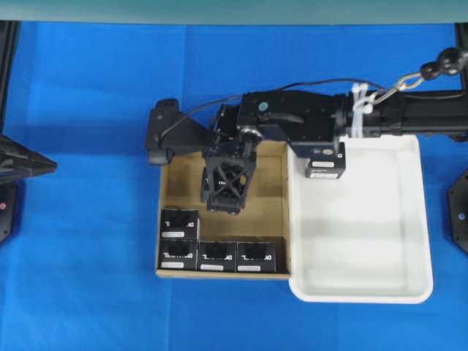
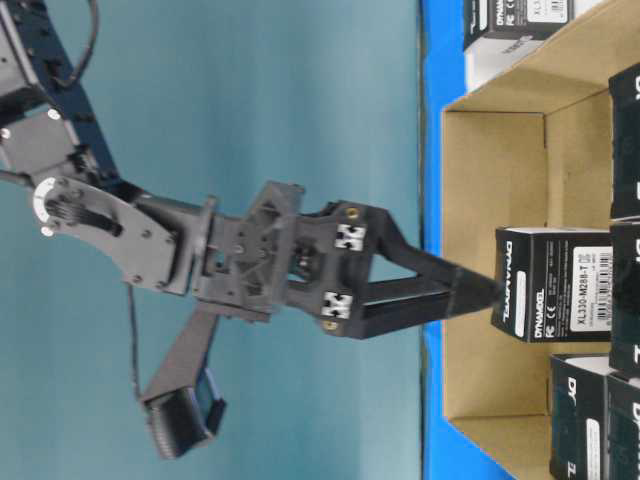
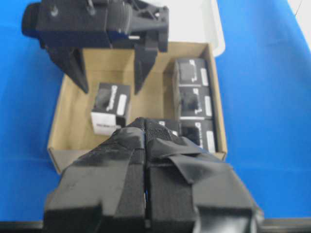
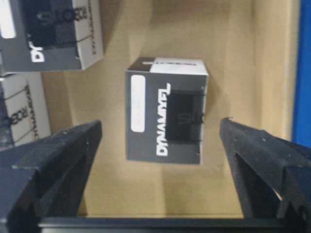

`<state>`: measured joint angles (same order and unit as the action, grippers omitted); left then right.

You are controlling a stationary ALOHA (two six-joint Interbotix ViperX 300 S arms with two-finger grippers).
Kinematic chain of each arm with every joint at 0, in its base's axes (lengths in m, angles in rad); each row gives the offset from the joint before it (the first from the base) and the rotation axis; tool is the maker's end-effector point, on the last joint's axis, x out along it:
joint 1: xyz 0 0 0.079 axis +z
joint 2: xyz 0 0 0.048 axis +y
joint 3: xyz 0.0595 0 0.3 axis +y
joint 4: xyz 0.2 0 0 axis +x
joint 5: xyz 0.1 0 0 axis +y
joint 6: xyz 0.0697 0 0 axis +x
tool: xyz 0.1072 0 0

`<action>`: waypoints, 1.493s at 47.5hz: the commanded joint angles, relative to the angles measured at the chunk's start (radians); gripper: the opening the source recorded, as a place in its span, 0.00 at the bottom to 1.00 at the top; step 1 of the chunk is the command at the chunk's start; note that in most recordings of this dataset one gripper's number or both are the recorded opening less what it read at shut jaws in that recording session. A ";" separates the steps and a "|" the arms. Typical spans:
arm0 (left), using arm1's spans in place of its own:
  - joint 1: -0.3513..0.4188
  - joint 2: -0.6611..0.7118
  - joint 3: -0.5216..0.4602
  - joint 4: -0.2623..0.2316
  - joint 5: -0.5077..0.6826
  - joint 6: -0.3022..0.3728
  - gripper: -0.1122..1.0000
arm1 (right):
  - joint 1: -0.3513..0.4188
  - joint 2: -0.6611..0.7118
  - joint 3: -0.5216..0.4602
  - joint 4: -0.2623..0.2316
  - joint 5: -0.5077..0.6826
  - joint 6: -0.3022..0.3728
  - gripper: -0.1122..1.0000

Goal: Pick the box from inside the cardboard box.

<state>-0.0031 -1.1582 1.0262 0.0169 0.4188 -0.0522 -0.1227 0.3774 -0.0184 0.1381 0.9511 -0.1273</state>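
box (image 4: 165, 112): small black cube, white lettering, white label, upright on the carton floor, apart from the other boxes | cardboard box (image 1: 274, 196): brown, shallow, open-topped, on the blue bench, touching the white tray's side

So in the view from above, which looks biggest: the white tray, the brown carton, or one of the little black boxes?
1. White tray
2. Brown carton, partly covered by the arm, so only roughly comparable with the tray
3. Black box, by far the smallest
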 commanded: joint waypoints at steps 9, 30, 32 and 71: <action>-0.003 0.011 -0.028 0.000 -0.009 0.003 0.04 | 0.006 0.026 -0.003 0.005 -0.018 -0.003 1.00; -0.003 0.012 -0.028 0.000 -0.008 0.003 0.04 | 0.006 0.087 -0.003 -0.003 -0.049 -0.025 1.00; -0.003 0.012 -0.028 0.000 -0.008 0.002 0.04 | 0.008 0.091 -0.003 -0.002 -0.054 -0.026 1.00; -0.003 0.011 -0.029 0.000 -0.008 0.003 0.04 | 0.014 0.069 0.005 0.005 -0.064 -0.020 0.65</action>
<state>-0.0046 -1.1582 1.0262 0.0153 0.4188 -0.0506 -0.1166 0.4648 0.0000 0.1365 0.8836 -0.1488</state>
